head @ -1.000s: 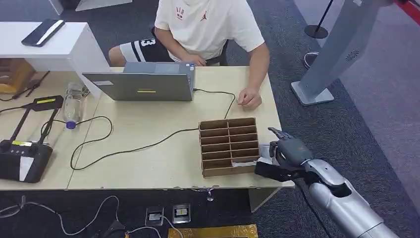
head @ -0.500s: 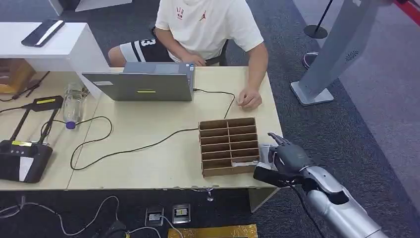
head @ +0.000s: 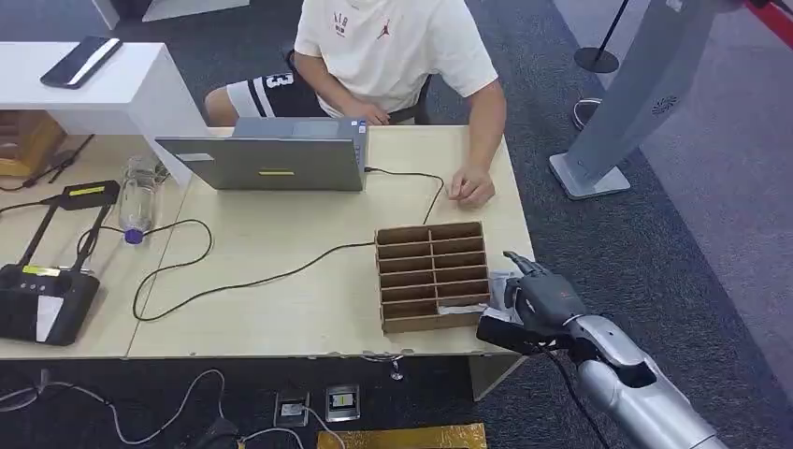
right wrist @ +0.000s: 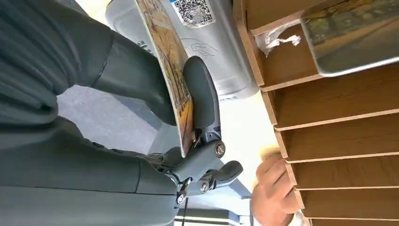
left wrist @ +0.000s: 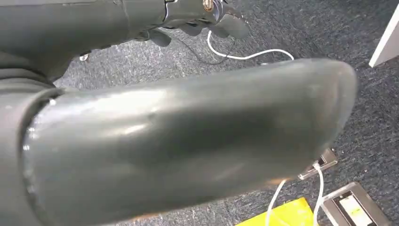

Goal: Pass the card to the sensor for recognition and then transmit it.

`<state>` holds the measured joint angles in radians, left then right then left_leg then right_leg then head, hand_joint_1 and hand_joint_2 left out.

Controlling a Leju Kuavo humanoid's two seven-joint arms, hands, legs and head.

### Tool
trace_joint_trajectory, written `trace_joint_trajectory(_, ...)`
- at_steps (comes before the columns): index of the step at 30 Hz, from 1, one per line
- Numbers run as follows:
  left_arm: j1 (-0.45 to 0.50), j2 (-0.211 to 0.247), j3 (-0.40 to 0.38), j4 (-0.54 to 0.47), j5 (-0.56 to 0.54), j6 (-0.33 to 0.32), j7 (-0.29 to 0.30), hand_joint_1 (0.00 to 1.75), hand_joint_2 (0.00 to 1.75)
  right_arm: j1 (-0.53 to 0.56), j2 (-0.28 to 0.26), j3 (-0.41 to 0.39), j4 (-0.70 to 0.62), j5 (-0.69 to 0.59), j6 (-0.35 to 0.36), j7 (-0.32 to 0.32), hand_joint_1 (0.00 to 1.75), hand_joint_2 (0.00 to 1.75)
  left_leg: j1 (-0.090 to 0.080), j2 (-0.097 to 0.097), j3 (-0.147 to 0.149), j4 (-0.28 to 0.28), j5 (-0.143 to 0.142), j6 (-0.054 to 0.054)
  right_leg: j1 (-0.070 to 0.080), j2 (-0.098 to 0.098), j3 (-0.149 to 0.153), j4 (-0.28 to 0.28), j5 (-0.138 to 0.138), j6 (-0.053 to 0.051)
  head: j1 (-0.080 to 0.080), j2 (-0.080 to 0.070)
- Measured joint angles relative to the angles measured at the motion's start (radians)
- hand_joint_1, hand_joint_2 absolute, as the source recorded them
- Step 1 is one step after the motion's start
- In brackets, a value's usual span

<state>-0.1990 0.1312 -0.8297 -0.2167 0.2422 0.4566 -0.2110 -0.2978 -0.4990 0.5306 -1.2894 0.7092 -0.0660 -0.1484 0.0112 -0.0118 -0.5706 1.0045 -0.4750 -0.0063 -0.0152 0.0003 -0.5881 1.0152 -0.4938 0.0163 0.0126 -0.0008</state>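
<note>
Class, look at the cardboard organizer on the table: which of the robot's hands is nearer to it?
Right. The right hand is beside the cardboard organizer, holding a card. The left hand hangs over the carpet and cables, away from it.

My right hand covers most of the grey sensor at the table edge. In the right wrist view a finger overlaps the lower part of the card, and its top is cut off by the picture's edge. A second card in the wooden rack is also cropped. My left hand is a blur; I cannot tell how its fingers lie.
</note>
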Motion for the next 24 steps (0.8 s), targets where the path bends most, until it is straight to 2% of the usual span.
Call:
trace_joint_trajectory(4,0.002,0.000,0.000,0.000,0.002,0.002,0.000,0.00,0.00,-0.002,0.000,0.000,0.000,-0.002,-0.008,-0.003,1.75,1.75,0.000,0.000,0.000,0.000,0.000,0.000,0.000,0.000,0.000,0.000,0.000,0.000,0.000,0.000)
trace_joint_trajectory(11,0.002,-0.002,0.000,0.000,-0.003,0.021,-0.002,0.00,0.00,-0.055,-0.005,-0.050,0.003,0.037,-0.113,-0.015,1.75,1.75,0.000,0.001,0.000,0.000,0.000,0.000,0.000,0.001,0.000,0.000,0.000,0.000,0.000,0.000)
trace_joint_trajectory(17,-0.001,-0.006,0.000,0.000,-0.014,0.029,-0.009,0.00,0.00,-0.214,-0.032,-0.155,0.017,0.064,-0.112,-0.058,1.75,1.75,-0.001,0.002,0.000,0.000,0.000,0.000,-0.001,0.001,-0.001,0.000,0.001,0.001,0.000,0.000)
trace_joint_trajectory(21,-0.003,-0.009,0.000,0.000,-0.027,0.035,-0.010,0.00,0.00,-0.312,-0.048,-0.208,0.035,0.100,-0.158,-0.097,1.75,1.75,-0.002,0.002,-0.001,0.001,0.000,0.000,-0.002,0.001,-0.001,0.000,0.001,0.001,-0.001,0.000)
trace_joint_trajectory(24,-0.014,-0.010,0.000,0.000,-0.042,0.034,-0.010,0.00,0.00,-0.458,-0.064,-0.225,0.082,0.102,-0.157,-0.147,1.75,1.75,-0.003,0.002,-0.002,0.000,0.000,0.000,-0.003,0.001,-0.003,0.001,0.001,0.001,0.000,0.000)
